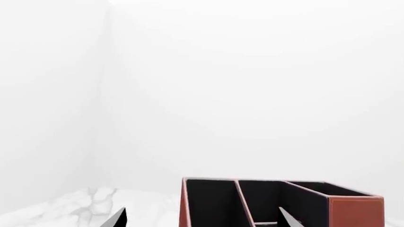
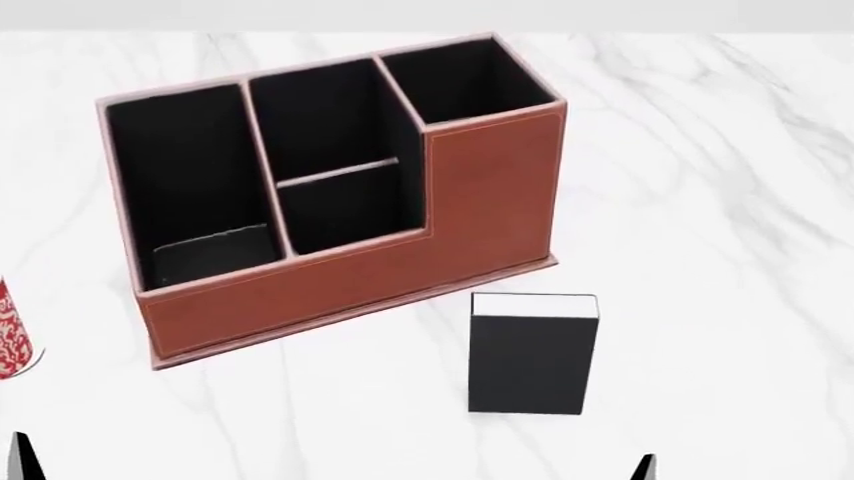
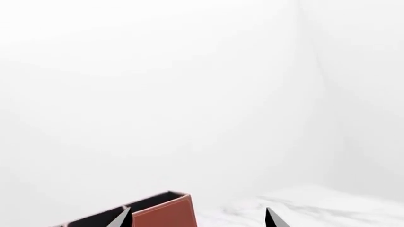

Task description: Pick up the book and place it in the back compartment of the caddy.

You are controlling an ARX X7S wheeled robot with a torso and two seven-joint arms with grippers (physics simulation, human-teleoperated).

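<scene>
Head view, left to right. Red-and-white patterned mug [image 2: 11,330] is cut off at the left edge, near-left of the caddy, apart from it. Left gripper [image 2: 19,458]: only a dark tip shows at the near-left corner; in the left wrist view the two fingers [image 1: 117,218] stand apart with nothing between them, so it reads open and empty.

Caddy [image 2: 347,285] sits centre-left on the white marble surface [image 2: 721,180], long axis running left-right and skewed so its right end lies farther away. Tall left pocket, then the middle section split by a low cross divider, then the tall square pocket at the far right. Back compartment [image 2: 320,115] is the middle pocket on the far side of the divider; it looks clear as far as I can see.

Book [image 2: 531,358] stands upright on the surface just near-right of the caddy's right corner, close to but apart from its base. Black cover faces near, white page edges on top, long axis vertical, roughly square to the view.

Right gripper [image 2: 646,465]: one tip at the near edge, just near-right of the book. In the right wrist view its fingers [image 3: 275,218] are spread and hold nothing, so open.

Judgement: the right arm is much nearer the book, which lies forward and slightly left of it. There is open surface right of and near the book; the caddy wall crowds its far-left side. Grasp not yet begun.
</scene>
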